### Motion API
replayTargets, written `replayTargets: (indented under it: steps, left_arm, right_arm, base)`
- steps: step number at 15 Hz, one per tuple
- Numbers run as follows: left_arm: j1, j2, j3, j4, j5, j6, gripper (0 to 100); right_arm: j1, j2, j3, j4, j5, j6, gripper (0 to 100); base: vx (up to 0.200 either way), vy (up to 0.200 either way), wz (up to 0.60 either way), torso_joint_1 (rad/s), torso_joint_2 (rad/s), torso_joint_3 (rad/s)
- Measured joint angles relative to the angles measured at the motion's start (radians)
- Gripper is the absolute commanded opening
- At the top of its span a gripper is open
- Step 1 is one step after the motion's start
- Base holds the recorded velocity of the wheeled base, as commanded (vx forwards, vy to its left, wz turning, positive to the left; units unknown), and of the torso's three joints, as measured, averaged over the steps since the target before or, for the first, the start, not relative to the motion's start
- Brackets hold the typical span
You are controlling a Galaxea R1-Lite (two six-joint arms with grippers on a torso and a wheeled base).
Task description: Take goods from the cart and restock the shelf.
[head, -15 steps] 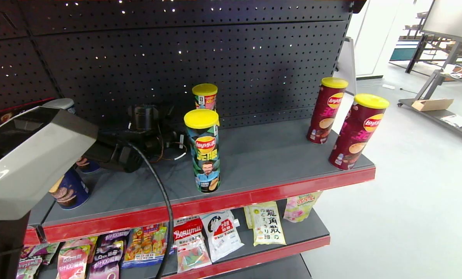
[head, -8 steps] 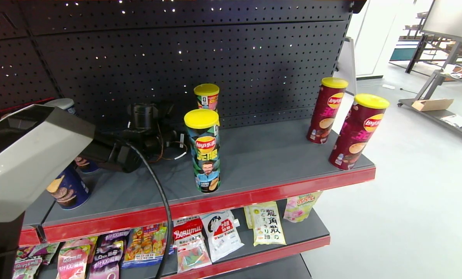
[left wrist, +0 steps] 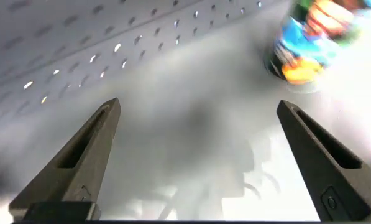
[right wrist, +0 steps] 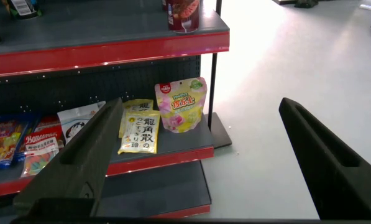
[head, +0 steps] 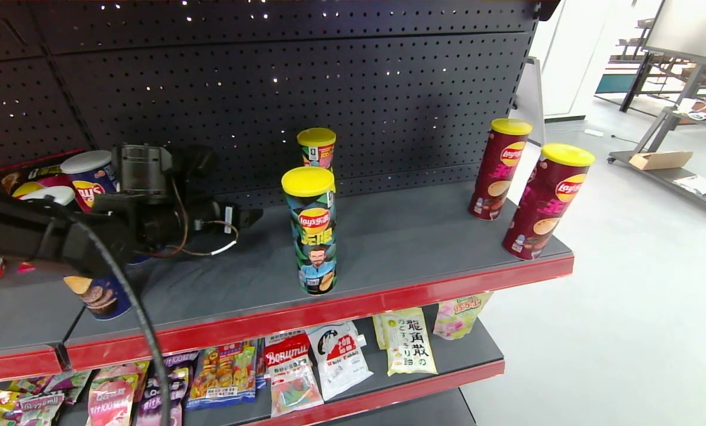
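Left tool (left wrist: 199,106), jaws wide and empty, over the shelf (head: 388,236) (best drawn back clear of the front can (head: 312,231)).

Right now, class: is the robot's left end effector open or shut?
Open. The left end effector has its two fingers wide apart above the grey shelf board, with nothing between them.

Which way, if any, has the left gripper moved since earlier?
Yes. The left gripper has drawn back leftward, away from the front green can, which stayed put.
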Motion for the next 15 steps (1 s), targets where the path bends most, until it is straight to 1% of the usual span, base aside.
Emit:
replayTargets:
  steps: [3, 5, 6, 7, 8, 11, 13, 15]
  left_arm:
    - [0.011, -0.255, 0.199, 0.032, 0.001, 0.000, 100]
    - [0.039, -0.471, 0.329, 0.053, -0.003, -0.003, 100]
    - [0.052, -0.579, 0.378, 0.081, -0.009, -0.013, 100]
    - [0.066, -0.698, 0.417, 0.131, -0.020, -0.029, 100]
    - [0.078, -0.816, 0.446, 0.207, -0.030, -0.041, 100]
    - [0.100, -1.128, 0.497, 0.435, -0.044, -0.067, 100]
    - [0.107, -1.289, 0.544, 0.501, -0.050, -0.076, 100]
    - [0.109, -1.416, 0.608, 0.526, -0.054, -0.079, 100]
  right_arm:
    - [0.000, 0.000, 0.000, 0.000, 0.000, 0.000, 100]
    - [0.000, 0.000, 0.000, 0.000, -0.001, 0.000, 100]
    - [0.000, 0.000, 0.000, 0.000, -0.001, 0.000, 100]
    - [0.000, 0.000, 0.000, 0.000, 0.000, 0.000, 100]
    - [0.000, 0.000, 0.000, 0.000, 0.000, 0.000, 100]
    - [0.000, 0.000, 0.000, 0.000, 0.000, 0.000, 100]
    - [0.000, 0.000, 0.000, 0.000, -0.001, 0.000, 100]
    - [0.000, 0.000, 0.000, 0.000, 0.000, 0.000, 100]
  base:
    - [0.000, 0.000, 0.00, 0.000, 0.00, 0.000]
    - [0.000, 0.000, 0.00, 0.000, 0.00, 0.000]
    - [0.000, 0.000, 0.00, 0.000, 0.00, 0.000]
    - [0.000, 0.000, 0.00, 0.000, 0.00, 0.000]
    - [0.000, 0.000, 0.00, 0.000, 0.00, 0.000]
    - [0.000, 0.000, 0.00, 0.000, 0.00, 0.000]
    - [0.000, 0.000, 0.00, 0.000, 0.00, 0.000]
    - [0.000, 0.000, 0.00, 0.000, 0.00, 0.000]
